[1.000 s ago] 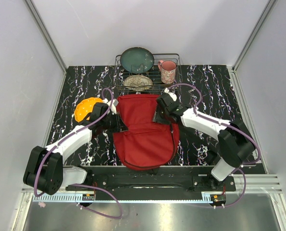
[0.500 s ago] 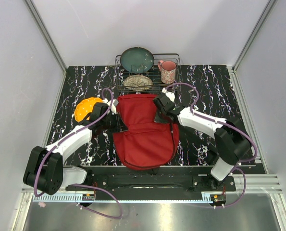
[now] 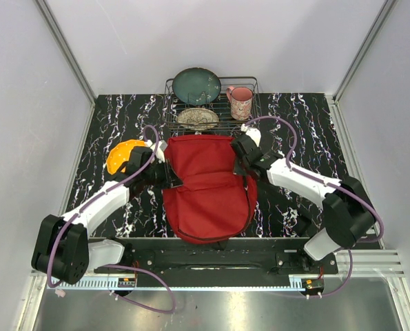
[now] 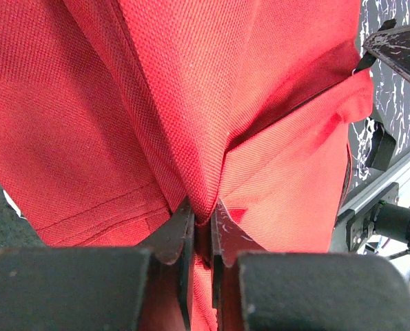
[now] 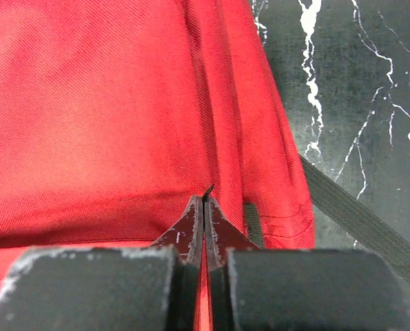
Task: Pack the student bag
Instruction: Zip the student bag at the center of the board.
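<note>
The student bag (image 3: 208, 189), a large red fabric backpack, lies flat in the middle of the black marbled table. My left gripper (image 3: 171, 176) sits at its left edge, shut on a raised fold of the red fabric (image 4: 191, 138); in the left wrist view the left gripper (image 4: 202, 208) has that fold pinched between its tips. My right gripper (image 3: 238, 164) is on the bag's upper right part. In the right wrist view the right gripper (image 5: 204, 201) is shut, with a thin black zipper-pull tab (image 5: 207, 189) poking out between the tips.
Behind the bag stands a wire rack (image 3: 249, 83) holding a teal plate (image 3: 196, 85), a pink mug (image 3: 240, 102) and a patterned dish (image 3: 197, 118). An orange object (image 3: 122, 156) lies left of the bag. A black strap (image 5: 349, 214) trails off the bag's right side.
My right gripper has closed from partly open and shifted slightly toward the bag's back right corner. The left gripper keeps its hold on the fabric fold.
</note>
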